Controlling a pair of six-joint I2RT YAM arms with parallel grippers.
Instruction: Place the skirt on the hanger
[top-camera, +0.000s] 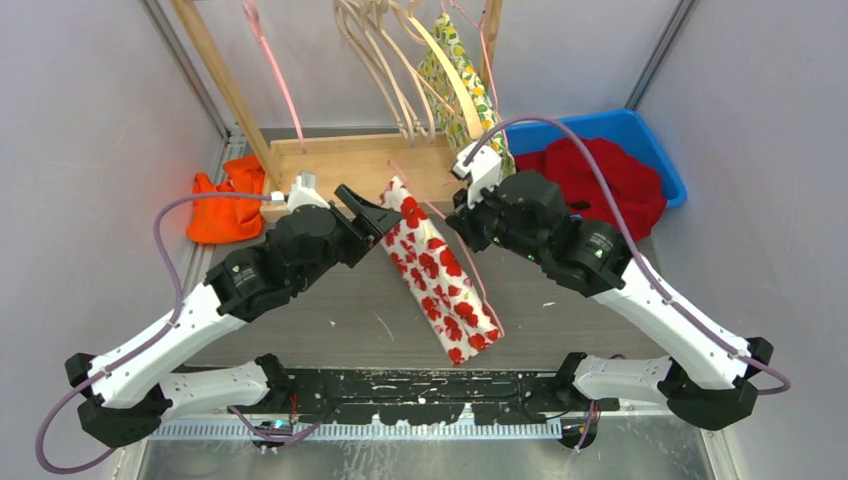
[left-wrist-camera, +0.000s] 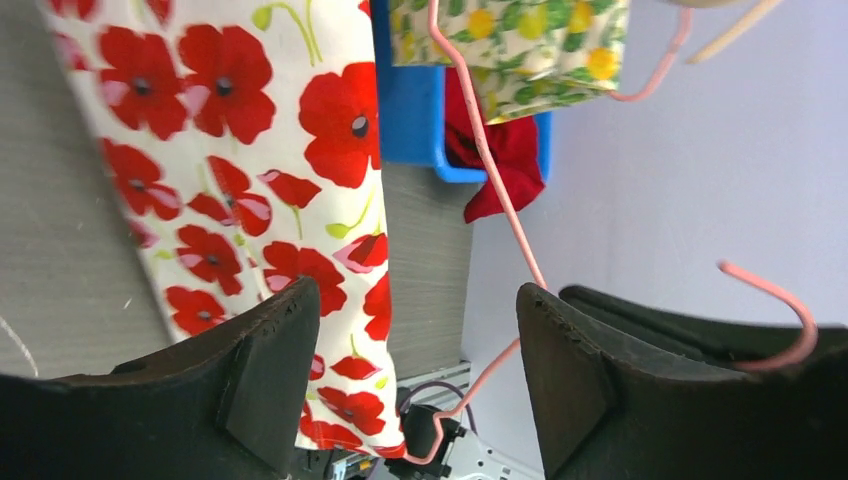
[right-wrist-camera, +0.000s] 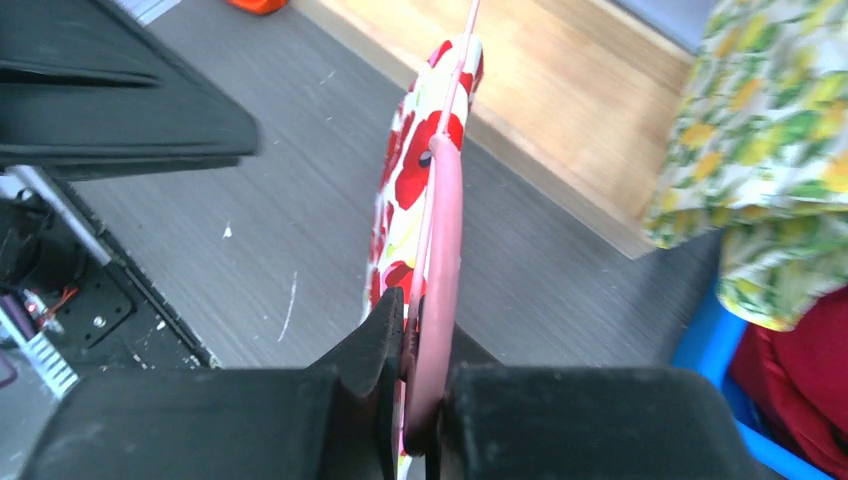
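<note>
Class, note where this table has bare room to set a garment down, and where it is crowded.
Bare grey table lies between the left arm and the poppy skirt, and between that skirt and the right arm. The back is crowded: orange cloth, wooden rack base, blue bin.

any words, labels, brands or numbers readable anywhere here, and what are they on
None can be read in any view.
The skirt shows only a red poppy print.
The hanging garment shows only a lemon print.
The blue bin, pink hanger and wooden rack are plain, with no lettering, label or number visible.
</note>
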